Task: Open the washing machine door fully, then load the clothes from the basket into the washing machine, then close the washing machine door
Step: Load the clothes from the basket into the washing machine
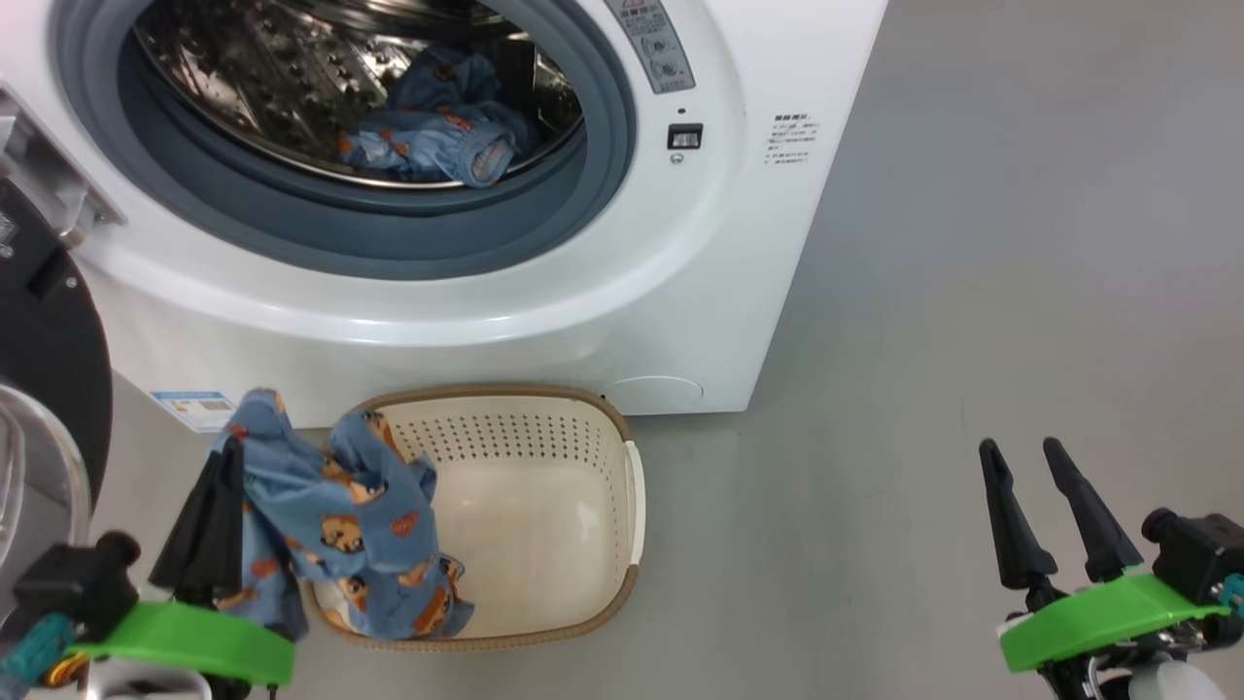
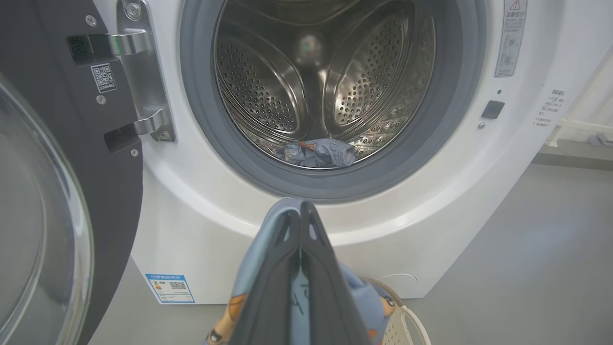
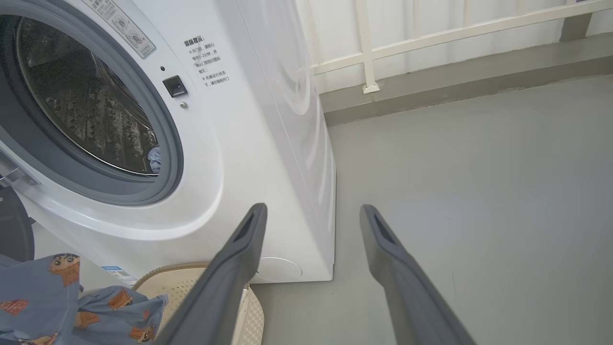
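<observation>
The washing machine [image 1: 680, 292] stands with its door [image 1: 44, 369] swung open at the left. One piece of the clothes [image 1: 437, 126] lies in the steel drum [image 2: 311, 96]. My left gripper [image 1: 228, 452] is shut on a blue printed garment [image 1: 340, 515] that hangs over the left rim of the cream basket [image 1: 544, 506]. In the left wrist view the fingers [image 2: 299, 268] pinch the blue fabric [image 2: 258, 268] in front of the drum opening. My right gripper [image 1: 1020, 457] stands open over bare floor to the right, holding nothing.
Grey floor [image 1: 1020, 243] spreads to the right of the machine. A white railing [image 3: 431, 38] and a low kerb run behind it. The door's glass bowl [image 2: 33, 230] bulges at the far left, close to my left arm.
</observation>
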